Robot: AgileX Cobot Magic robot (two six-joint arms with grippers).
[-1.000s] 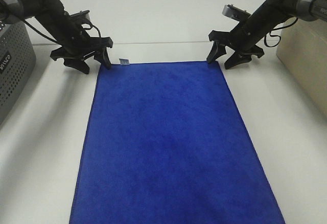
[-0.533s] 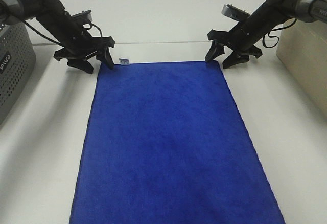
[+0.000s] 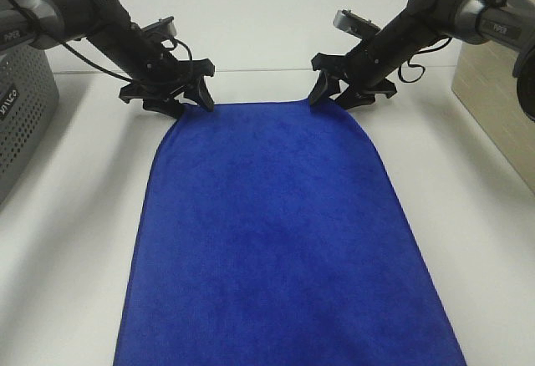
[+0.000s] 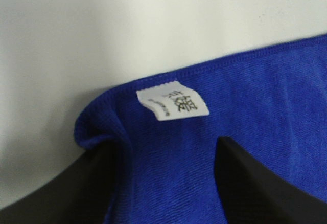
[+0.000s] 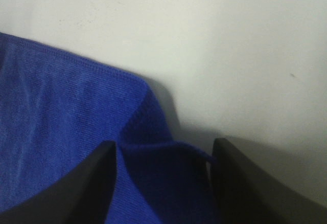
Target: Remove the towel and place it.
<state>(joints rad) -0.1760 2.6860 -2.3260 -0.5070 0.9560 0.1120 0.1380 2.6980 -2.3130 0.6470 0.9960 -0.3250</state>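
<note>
The royal-blue towel (image 3: 276, 232) lies flat on the white table (image 3: 75, 216), running from the front edge to the back. Its two far corners are pushed inward and rounded. My left gripper (image 3: 185, 99) is open, with its fingers straddling the far left corner. In the left wrist view the towel (image 4: 245, 101) bunches between the fingers (image 4: 97, 183), with the white tag (image 4: 172, 104) just ahead of my left gripper (image 4: 168, 183). My right gripper (image 3: 333, 92) is open over the far right corner. In the right wrist view the towel's (image 5: 61, 116) corner is folded between the fingers (image 5: 245, 178) of my right gripper (image 5: 163, 183).
A grey perforated basket (image 3: 21, 107) stands at the left edge. A beige box (image 3: 501, 99) stands at the right edge. Bare white table runs along both sides of the towel and behind it.
Both grippers have moved inward onto the towel's far corners. The corners have been pushed in and bunched, and the far edge now looks rounded.
</note>
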